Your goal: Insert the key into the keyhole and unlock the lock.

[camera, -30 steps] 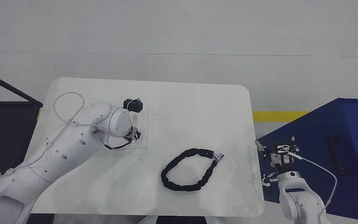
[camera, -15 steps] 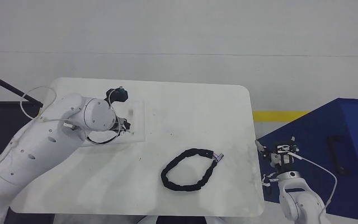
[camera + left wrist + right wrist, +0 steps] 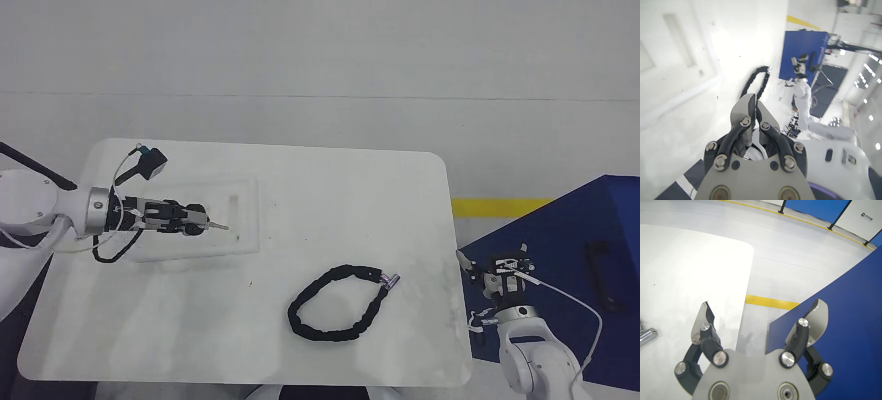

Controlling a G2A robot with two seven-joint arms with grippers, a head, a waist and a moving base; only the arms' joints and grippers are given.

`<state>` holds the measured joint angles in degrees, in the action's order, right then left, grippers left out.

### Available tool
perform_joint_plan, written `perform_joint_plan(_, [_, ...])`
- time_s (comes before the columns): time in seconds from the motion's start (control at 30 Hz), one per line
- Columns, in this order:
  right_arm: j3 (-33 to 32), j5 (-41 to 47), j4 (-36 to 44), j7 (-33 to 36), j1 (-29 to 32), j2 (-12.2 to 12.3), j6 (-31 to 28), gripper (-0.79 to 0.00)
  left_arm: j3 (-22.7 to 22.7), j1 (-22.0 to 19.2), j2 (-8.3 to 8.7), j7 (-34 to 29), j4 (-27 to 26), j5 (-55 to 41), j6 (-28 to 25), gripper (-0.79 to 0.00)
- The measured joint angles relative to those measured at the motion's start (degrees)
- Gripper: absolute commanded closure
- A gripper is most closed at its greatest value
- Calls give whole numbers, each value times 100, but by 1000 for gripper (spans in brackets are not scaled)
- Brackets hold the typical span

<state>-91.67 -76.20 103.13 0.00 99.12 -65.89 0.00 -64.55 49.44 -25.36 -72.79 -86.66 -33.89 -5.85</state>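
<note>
Here, at the left of the counter (image 3: 350,200), the left claw (image 3: 203,222) is clenched on what looks like the key (image 3: 218,227), a thin metal sliver jutting from its tips above a shallow clear tray (image 3: 250,240). The black chain lock (image 3: 330,305) lies coiled mid-counter, well apart, its chrome cylinder (image 3: 389,280) pointing toward the right edge, its keyhole (image 3: 653,330) facing the right claw (image 3: 762,306), which hangs released over that edge beside a blue panel (image 3: 838,294). Done well, the step means carrying the key round the loop, which lies between it and the keyhole, and lining it up with the cylinder's axis before pushing; the loose chain may slide, so the idle claw could pin the cylinder first.
</note>
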Motion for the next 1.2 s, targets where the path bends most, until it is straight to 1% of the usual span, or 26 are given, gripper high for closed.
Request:
perform_joint_plan(0.03, [0,0,0,0,0,0,0,-785,-183,231,55,-117,163,-209,-461,0])
perform_joint_plan(0.07, [0,0,0,0,0,0,0,-785,-300,383,91,-194,241,-319,-727,0])
perform_joint_plan(0.13, [0,0,0,0,0,0,0,-785,-507,678,152,-339,311,-443,-1139,0])
perform_joint_plan(0.2, [0,0,0,0,0,0,0,-785,-591,830,176,-425,317,-480,-1301,0])
perform_joint_plan(1.07, [16,16,15,16,11,-1,-16,-785,-590,835,176,-428,314,-479,-1297,0])
perform_joint_plan(1.1, [62,92,82,88,44,-3,-91,-785,-590,835,176,-428,314,-479,-1296,0])
perform_joint_plan(1.17, [115,464,490,446,226,-7,-463,-785,-591,835,176,-428,314,-479,-1297,0])
perform_joint_plan(1.2, [131,547,758,615,352,-12,-547,-785,-591,835,176,-428,314,-479,-1296,0])
